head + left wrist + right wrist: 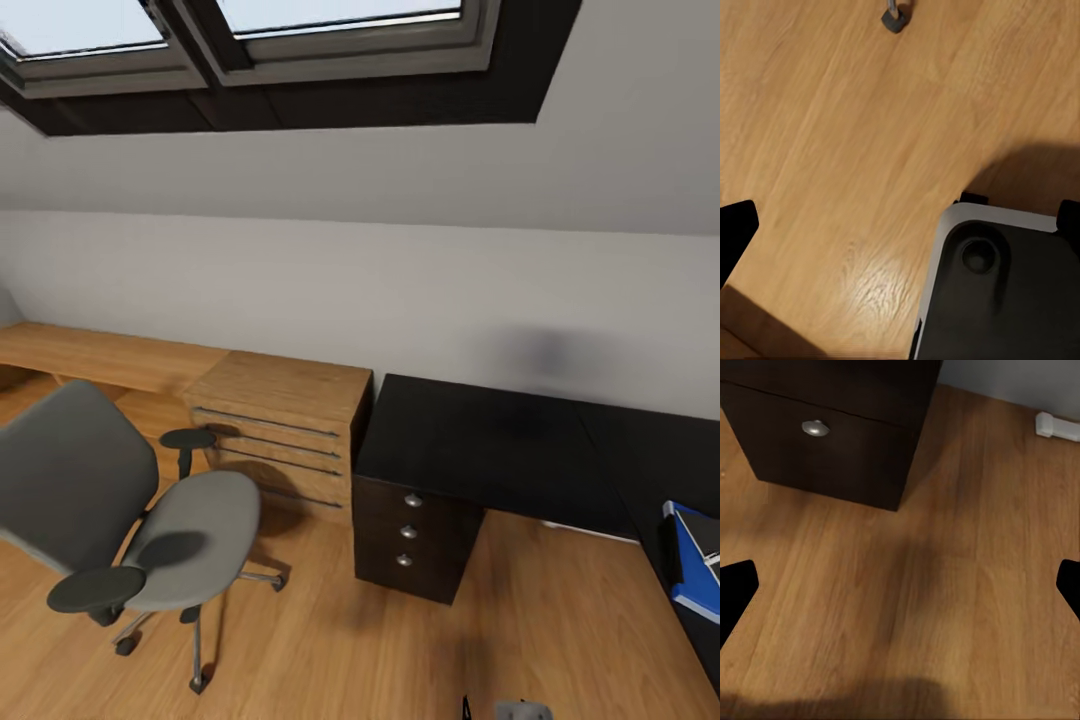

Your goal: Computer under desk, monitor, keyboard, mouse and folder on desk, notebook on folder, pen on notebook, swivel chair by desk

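Both grippers gape over open floor between swivel chair and desk (corner close).

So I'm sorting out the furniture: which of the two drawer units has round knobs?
The black drawer unit under the desk; its three drawers have round silver knobs, while the wooden chest beside it has long bar handles.

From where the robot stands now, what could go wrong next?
1. The folder lies at the desk top's edge, cut off by the head view; a nudge might tip it off.
2. The chair stands apart from the desk on castors; pushing it could roll it into the wooden chest.
3. The drawer unit is near the right gripper; swinging could clip it.
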